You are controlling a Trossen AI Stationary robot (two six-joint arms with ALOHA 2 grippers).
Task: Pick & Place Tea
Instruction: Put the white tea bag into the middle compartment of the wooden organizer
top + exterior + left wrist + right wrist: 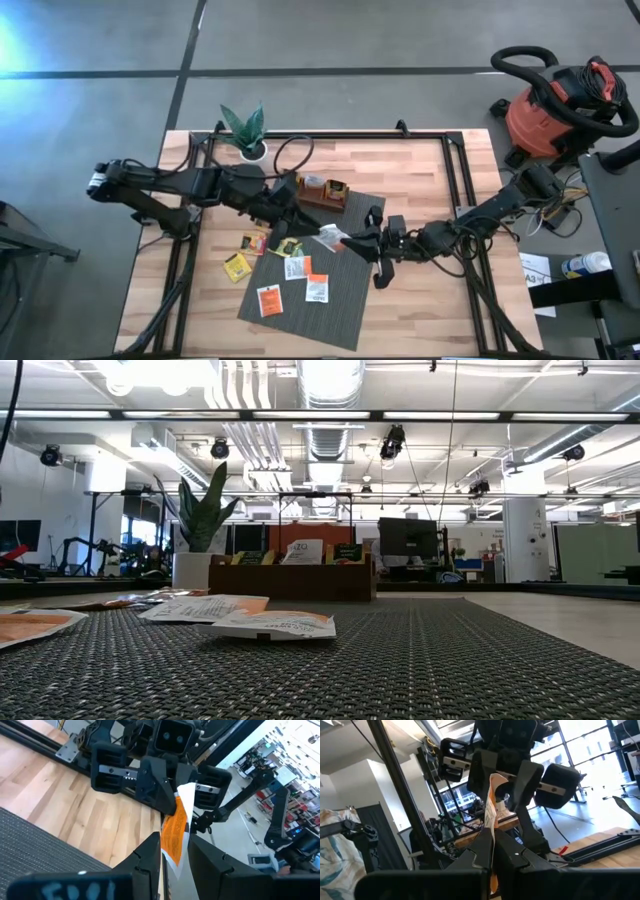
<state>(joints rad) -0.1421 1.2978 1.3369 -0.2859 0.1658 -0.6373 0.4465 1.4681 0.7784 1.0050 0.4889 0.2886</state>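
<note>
Both arms meet over the far edge of the grey mat (305, 280), sharing one white-and-orange tea sachet (330, 236) between them above the middle of the bench (420, 180). The right claw (352, 240) is pressed together on the sachet: its own wrist view shows its two fingers (482, 847) shut tight on the packet's lower edge, so the packet stands up from them. The left claw (300, 228) faces it from the left; in the left wrist view the sachet (175, 832) hangs between its fingers (150, 852), which stand a little apart around the packet rather than clearly squeezing it. This looks like a hand-over in mid-air, probably so the packet can be turned or regripped edge-on for slotting into the wooden compartment tray (322, 193), which sits on the mat at its far end, near the potted plant (247, 130).

The rest of the tea lies flat and untouched: yellow and green sachets (262, 243) at the mat's left edge and on the bare wood, and white-and-orange sachets (295, 268) on the mat nearer the front. From the low view a few packets lie on the weave, with the tray standing behind them, some sachets already upright in it.
</note>
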